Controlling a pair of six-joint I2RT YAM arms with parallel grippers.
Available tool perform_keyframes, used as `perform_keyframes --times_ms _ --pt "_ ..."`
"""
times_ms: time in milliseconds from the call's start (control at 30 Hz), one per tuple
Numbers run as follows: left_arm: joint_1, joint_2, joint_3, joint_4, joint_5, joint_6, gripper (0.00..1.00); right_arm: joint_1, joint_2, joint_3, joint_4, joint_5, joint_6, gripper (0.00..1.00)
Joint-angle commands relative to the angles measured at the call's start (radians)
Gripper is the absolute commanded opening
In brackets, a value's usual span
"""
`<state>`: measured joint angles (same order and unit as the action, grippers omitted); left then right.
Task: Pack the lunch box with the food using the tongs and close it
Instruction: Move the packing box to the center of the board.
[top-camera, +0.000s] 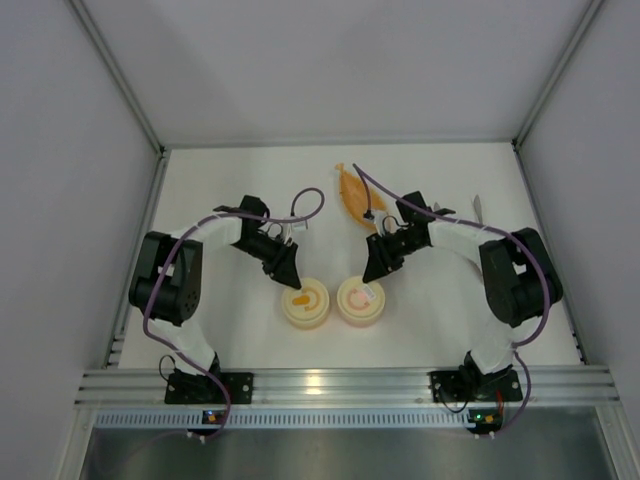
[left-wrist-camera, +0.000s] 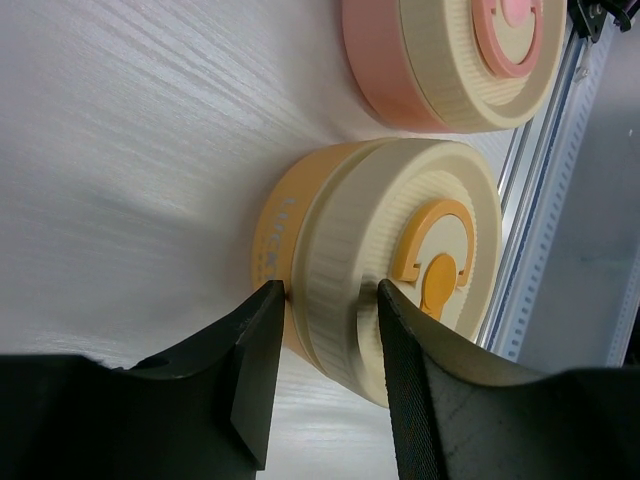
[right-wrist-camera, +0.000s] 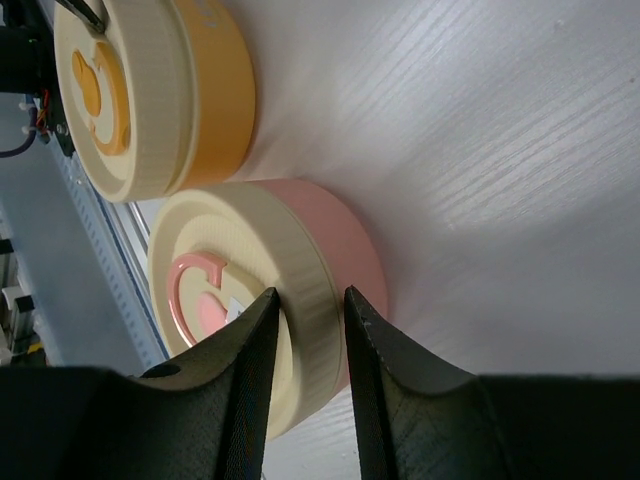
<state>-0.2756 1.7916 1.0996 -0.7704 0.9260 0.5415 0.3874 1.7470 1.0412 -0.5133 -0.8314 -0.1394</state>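
From above I count two round lunch boxes side by side near the middle of the desk's (top-camera: 230, 180) near edge: the orange lunch box (top-camera: 310, 316) on the left and the pink lunch box (top-camera: 352, 312) on the right, both lidded. One orange boat dish (top-camera: 352, 195) lies towards the far edge. One pair of tongs (top-camera: 478, 208) lies near the right edge. The food is too small to make out.

In my left wrist view, my left gripper (left-wrist-camera: 328, 300) pinches the ribbed rim of the orange box's cream lid (left-wrist-camera: 400, 230), one finger on each side.

In my right wrist view, my right gripper (right-wrist-camera: 312, 300) pinches the pink box's cream lid (right-wrist-camera: 250, 240) the same way.
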Motion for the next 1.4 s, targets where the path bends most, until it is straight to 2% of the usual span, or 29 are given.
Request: perform_keyframes --times_ms 0,500,600,933,1033,1133,1167,1200,1267,1367 --pt "-0.010 -0.011 -0.026 -0.020 -0.084 0.069 0.47 0.039 -0.035 -0.013 -0.028 0.002 -0.043 0.32" --pt "-0.093 -0.003 -0.043 0.049 -0.102 -0.005 0.49 0.061 -0.053 -0.032 -0.025 -0.009 -0.042 0.33" --pt "-0.093 -0.008 -0.044 0.065 -0.105 -0.020 0.52 0.062 -0.066 -0.040 -0.025 -0.009 -0.051 0.36" --pt "-0.088 -0.015 -0.021 0.074 -0.115 -0.048 0.63 0.062 -0.101 -0.052 -0.050 -0.009 -0.065 0.36" --pt "-0.088 -0.023 -0.017 0.071 -0.118 -0.049 0.68 0.061 -0.103 -0.043 -0.050 -0.011 -0.063 0.47" --pt "-0.083 -0.034 0.009 0.037 -0.108 -0.038 0.75 0.062 -0.109 -0.011 -0.059 0.005 -0.060 0.66" --pt "-0.080 -0.037 0.022 0.023 -0.102 -0.037 0.82 0.061 -0.115 0.005 -0.062 0.008 -0.062 0.69" --pt "-0.076 -0.041 0.038 0.008 -0.090 -0.031 0.97 0.061 -0.119 0.043 -0.076 0.008 -0.065 0.71" --pt "-0.059 -0.052 0.093 -0.035 -0.076 -0.032 0.98 0.059 -0.142 0.084 -0.090 0.012 -0.071 0.76" --pt "-0.042 -0.090 0.181 -0.104 -0.059 -0.028 0.98 0.054 -0.162 0.186 -0.132 0.037 -0.083 0.77"
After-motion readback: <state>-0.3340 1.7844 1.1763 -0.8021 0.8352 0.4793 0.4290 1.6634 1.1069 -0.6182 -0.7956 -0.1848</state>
